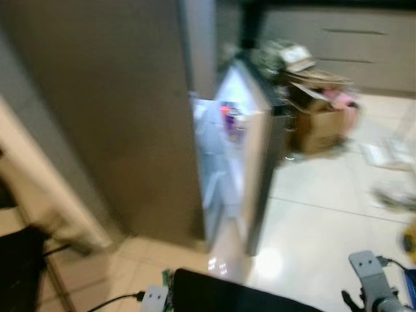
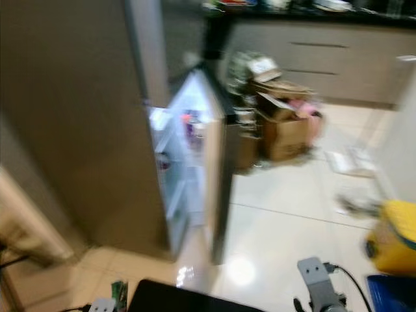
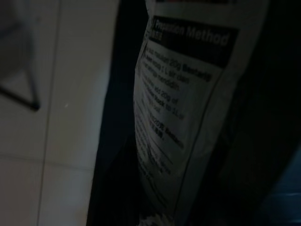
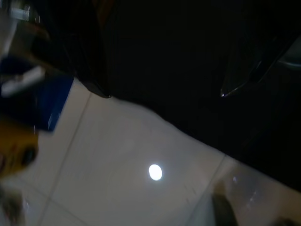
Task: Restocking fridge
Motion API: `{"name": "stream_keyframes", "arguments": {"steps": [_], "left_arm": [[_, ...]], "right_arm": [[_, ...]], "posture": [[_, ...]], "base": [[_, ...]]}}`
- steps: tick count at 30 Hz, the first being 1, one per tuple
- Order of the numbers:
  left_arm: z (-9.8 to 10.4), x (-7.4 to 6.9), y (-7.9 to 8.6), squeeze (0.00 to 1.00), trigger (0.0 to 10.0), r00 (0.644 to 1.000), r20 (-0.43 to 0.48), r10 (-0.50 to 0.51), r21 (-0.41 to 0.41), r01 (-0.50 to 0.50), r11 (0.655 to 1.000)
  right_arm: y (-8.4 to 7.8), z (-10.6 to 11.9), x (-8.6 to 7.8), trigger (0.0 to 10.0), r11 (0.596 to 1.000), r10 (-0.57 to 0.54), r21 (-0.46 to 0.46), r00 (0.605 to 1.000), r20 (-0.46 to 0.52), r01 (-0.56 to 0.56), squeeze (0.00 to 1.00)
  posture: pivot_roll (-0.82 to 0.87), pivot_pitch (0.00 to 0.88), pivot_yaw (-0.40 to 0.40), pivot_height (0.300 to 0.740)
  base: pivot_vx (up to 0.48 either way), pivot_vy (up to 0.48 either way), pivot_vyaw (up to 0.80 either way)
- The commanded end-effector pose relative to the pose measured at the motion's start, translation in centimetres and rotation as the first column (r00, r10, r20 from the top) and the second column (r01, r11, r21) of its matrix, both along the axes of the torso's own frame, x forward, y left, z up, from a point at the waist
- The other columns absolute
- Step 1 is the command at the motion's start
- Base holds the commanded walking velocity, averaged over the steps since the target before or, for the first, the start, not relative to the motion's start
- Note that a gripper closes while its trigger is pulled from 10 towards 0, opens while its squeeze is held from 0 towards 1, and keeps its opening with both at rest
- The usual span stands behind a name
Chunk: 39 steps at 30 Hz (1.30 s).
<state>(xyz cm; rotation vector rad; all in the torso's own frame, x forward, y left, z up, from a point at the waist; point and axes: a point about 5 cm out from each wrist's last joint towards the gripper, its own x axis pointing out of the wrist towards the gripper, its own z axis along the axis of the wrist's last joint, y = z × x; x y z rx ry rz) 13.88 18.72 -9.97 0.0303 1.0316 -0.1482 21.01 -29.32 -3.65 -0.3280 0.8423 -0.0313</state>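
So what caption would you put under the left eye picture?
Blurred view of a fridge with its door open, cardboard boxes piled beyond on the tiled floor.

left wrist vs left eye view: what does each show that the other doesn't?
Left wrist view: a white packet with a printed preparation-method panel, seen up close between dark shapes; the picture is too dark to tell whether it is gripped. Left eye view: the open fridge door with its lit interior, items on a shelf, and cardboard boxes beyond, all blurred. Both share the pale tiled floor.
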Motion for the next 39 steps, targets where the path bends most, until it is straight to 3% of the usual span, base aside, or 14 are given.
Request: {"name": "stream_keyframes", "arguments": {"steps": [1,14,21,24,25,26,29,33,39], "left_arm": [[-0.5,-1.3,-0.4,0.0,10.0,0.999,-0.054,-0.009,-0.011,0.008,1.0],[-0.6,-1.4,-0.7,0.0,10.0,0.998,-0.057,-0.005,-0.016,0.004,1.0],[-0.6,-1.4,-0.7,0.0,10.0,0.998,-0.057,-0.016,-0.02,0.015,1.0],[-0.6,-1.4,-0.8,0.0,10.0,0.998,-0.058,-0.014,-0.031,0.013,0.999],[-0.6,-1.5,-0.9,0.0,10.0,0.998,-0.058,-0.014,-0.033,0.012,0.999],[-0.6,-1.5,-0.9,0.0,10.0,0.998,-0.058,-0.014,-0.033,0.012,0.999],[-0.6,-1.5,-0.9,0.0,10.0,0.998,-0.061,-0.013,-0.035,0.011,0.999],[-0.7,-1.6,-0.9,0.0,10.0,0.998,-0.064,-0.015,-0.036,0.013,0.999],[-0.6,-1.4,-0.7,0.0,10.0,0.999,-0.054,0.003,-0.021,-0.004,1.0]], "right_arm": [[0.3,0.3,0.6,10.0,1.0,0.03,-0.005,0.999,0.017,-0.03,0.0],[0.9,1.8,2.9,10.0,0.995,0.095,-0.031,0.99,0.102,-0.093,0.0],[1.1,1.8,3.1,10.0,0.993,0.11,-0.046,0.99,0.088,-0.106,0.0],[1.2,0.5,1.5,10.0,0.996,0.085,-0.033,0.996,0.014,-0.085,0.0],[1.1,-0.4,0.3,10.0,0.997,0.067,-0.028,0.997,-0.033,-0.068,0.0],[1.1,-0.4,0.3,10.0,0.997,0.067,-0.028,0.997,-0.033,-0.068,0.0],[1.1,-1.9,-2.3,10.0,0.999,0.039,-0.017,0.993,-0.112,-0.041,0.0],[1.0,-2.8,-4.1,10.0,1.0,0.013,-0.007,0.988,-0.155,-0.014,0.0],[0.7,-3.3,-5.5,10.0,0.999,-0.019,0.026,0.983,-0.183,0.024,0.0]], "posture": [[-0.02,0.0,-0.033,0.74],[-0.02,0.0,-0.037,0.74],[-0.02,0.0,-0.038,0.74],[-0.02,0.0,-0.042,0.74],[-0.01,0.0,-0.044,0.74],[-0.01,0.0,-0.044,0.74],[-0.02,0.0,-0.042,0.74],[-0.02,0.0,-0.036,0.74],[-0.02,0.0,-0.036,0.74]], "base": [[0.0,0.0,0.79],[0.0,0.0,0.72],[0.0,0.0,0.0],[0.0,-0.298,0.0],[0.0,-0.458,0.0],[0.0,-0.458,0.0],[0.0,-0.458,0.0],[0.0,-0.458,0.0],[0.0,-0.381,0.0]]}}
